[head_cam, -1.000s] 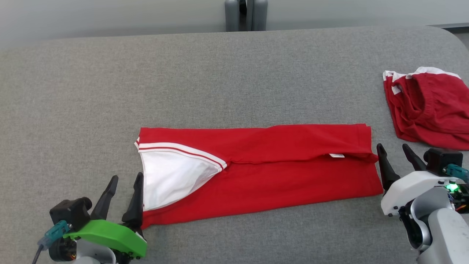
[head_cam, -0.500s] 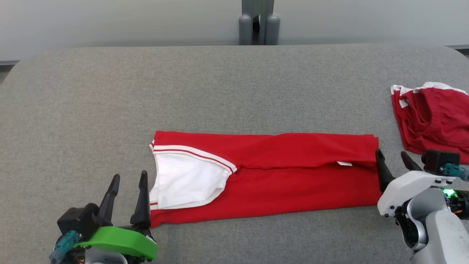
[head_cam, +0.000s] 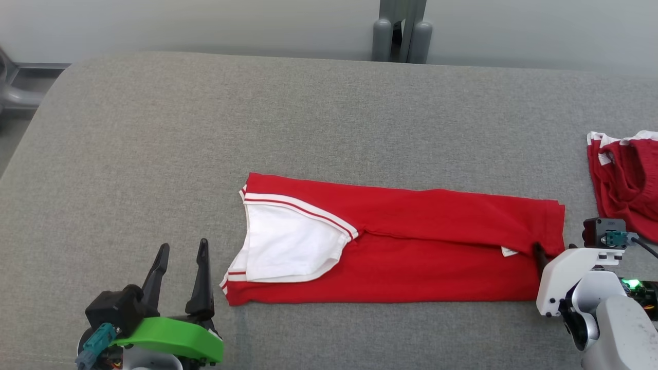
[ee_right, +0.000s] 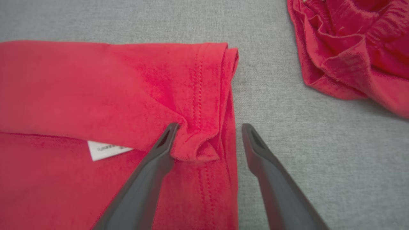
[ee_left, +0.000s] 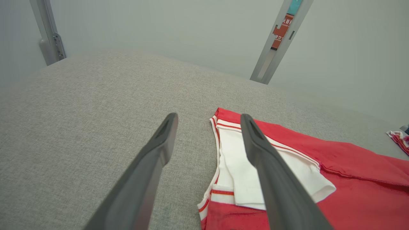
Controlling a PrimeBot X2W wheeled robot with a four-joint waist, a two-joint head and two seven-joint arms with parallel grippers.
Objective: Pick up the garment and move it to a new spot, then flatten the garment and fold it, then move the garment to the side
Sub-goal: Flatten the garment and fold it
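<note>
The red garment [head_cam: 421, 246] lies folded into a long strip across the grey padded table [head_cam: 154, 154], with a white panel [head_cam: 288, 246] at its left end. My left gripper [head_cam: 182, 249] is open, just left of that end and apart from the cloth. In the left wrist view it [ee_left: 208, 116] hovers over the table beside the white panel [ee_left: 243, 172]. My right gripper [ee_right: 210, 126] is open at the garment's [ee_right: 96, 89] right hem: one finger lies on the cloth, the other on the table beside it. One dark finger [head_cam: 538, 254] shows at the hem.
A second crumpled red garment [head_cam: 627, 185] lies at the table's right edge, close to my right wrist, also [ee_right: 351, 48]. The table's rounded left corner [head_cam: 56, 87] and grey posts [head_cam: 401, 31] behind the far edge are in sight. Bare grey table lies beyond the strip.
The head camera has turned, shifting the whole picture. My right gripper has come down onto the garment's right hem. My left gripper now stands slightly clear of the left end. Both stay open.
</note>
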